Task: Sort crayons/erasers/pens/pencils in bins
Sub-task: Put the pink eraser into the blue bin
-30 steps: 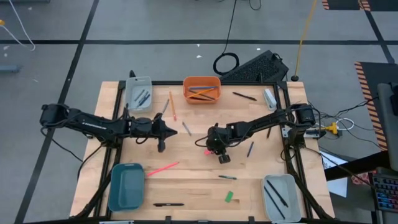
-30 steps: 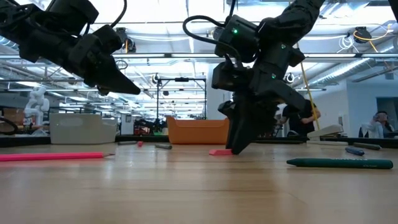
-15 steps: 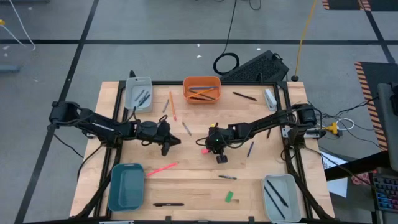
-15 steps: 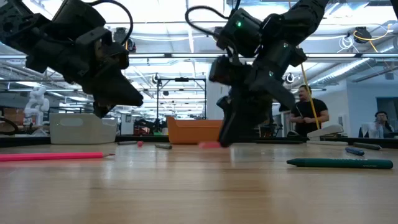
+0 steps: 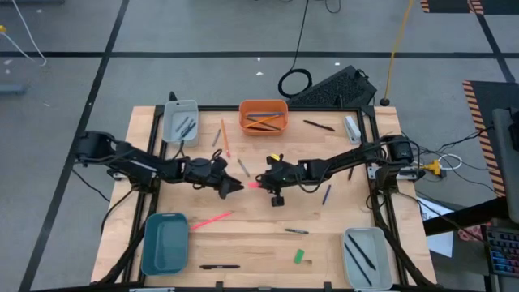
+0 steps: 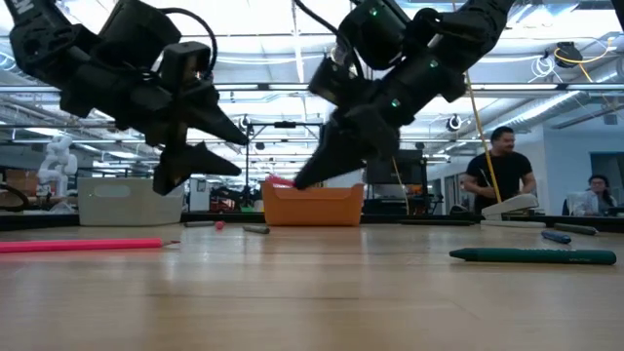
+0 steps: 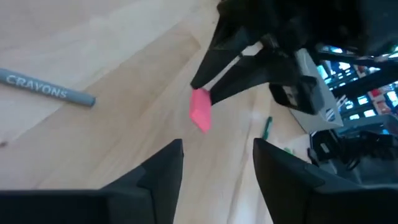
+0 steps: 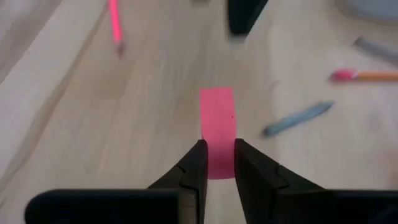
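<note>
Pink flat rectangular eraser (image 8: 217,127) is hanging above the middle of the wooden table (image 5: 251,235), pinched at one end by the right gripper (image 8: 216,163), its free end pointing toward the left gripper (image 7: 214,165), which is hovering just beside it with fingers spread. Left wrist view is showing the block (image 7: 201,109) tilted and clear of the wood, plus a grey crayon (image 7: 46,88) with printed lettering. From overhead the eraser (image 5: 255,183) is shrinking to a small pink speck between both grippers
</note>
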`<move>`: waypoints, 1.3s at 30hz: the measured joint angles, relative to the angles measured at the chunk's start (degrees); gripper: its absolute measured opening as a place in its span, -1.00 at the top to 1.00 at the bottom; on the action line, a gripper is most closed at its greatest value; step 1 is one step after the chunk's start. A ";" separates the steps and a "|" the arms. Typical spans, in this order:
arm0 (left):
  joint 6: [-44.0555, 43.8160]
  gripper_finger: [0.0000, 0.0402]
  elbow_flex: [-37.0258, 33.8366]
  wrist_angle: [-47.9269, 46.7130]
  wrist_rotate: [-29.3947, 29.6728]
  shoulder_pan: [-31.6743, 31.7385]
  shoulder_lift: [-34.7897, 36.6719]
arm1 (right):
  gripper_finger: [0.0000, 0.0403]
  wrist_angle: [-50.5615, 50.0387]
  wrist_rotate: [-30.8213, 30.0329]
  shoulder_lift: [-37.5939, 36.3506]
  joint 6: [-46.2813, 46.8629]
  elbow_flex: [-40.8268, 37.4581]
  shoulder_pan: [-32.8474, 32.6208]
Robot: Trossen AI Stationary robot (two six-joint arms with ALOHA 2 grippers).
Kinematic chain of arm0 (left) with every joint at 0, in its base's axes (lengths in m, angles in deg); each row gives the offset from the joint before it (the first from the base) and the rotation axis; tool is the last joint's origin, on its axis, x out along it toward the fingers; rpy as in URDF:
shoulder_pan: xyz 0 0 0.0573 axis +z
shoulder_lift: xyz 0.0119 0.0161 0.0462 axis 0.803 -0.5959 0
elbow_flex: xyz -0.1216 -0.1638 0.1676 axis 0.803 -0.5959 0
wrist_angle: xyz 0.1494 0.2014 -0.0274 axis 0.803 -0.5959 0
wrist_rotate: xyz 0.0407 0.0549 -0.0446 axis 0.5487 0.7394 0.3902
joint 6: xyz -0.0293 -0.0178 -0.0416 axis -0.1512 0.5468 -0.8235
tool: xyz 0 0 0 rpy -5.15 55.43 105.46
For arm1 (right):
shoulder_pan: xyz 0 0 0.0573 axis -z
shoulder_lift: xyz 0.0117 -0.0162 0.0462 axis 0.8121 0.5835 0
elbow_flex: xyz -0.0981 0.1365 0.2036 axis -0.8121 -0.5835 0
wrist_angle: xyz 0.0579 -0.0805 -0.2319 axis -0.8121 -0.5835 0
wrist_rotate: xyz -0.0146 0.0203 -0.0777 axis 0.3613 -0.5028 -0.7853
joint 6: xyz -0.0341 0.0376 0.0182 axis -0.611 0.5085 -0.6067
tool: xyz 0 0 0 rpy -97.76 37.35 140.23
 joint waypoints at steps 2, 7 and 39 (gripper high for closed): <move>-0.21 0.02 1.32 -0.05 0.00 0.00 -1.22 | 0.70 2.30 -0.24 -0.02 -1.35 0.02 0.00; 0.67 0.01 3.42 0.05 0.74 0.09 -2.77 | 0.71 6.79 -1.39 -0.04 -3.06 0.04 -0.12; 18.77 0.93 3.74 -7.67 4.47 2.85 2.76 | -0.02 9.65 -11.59 -1.76 -7.02 0.20 -3.39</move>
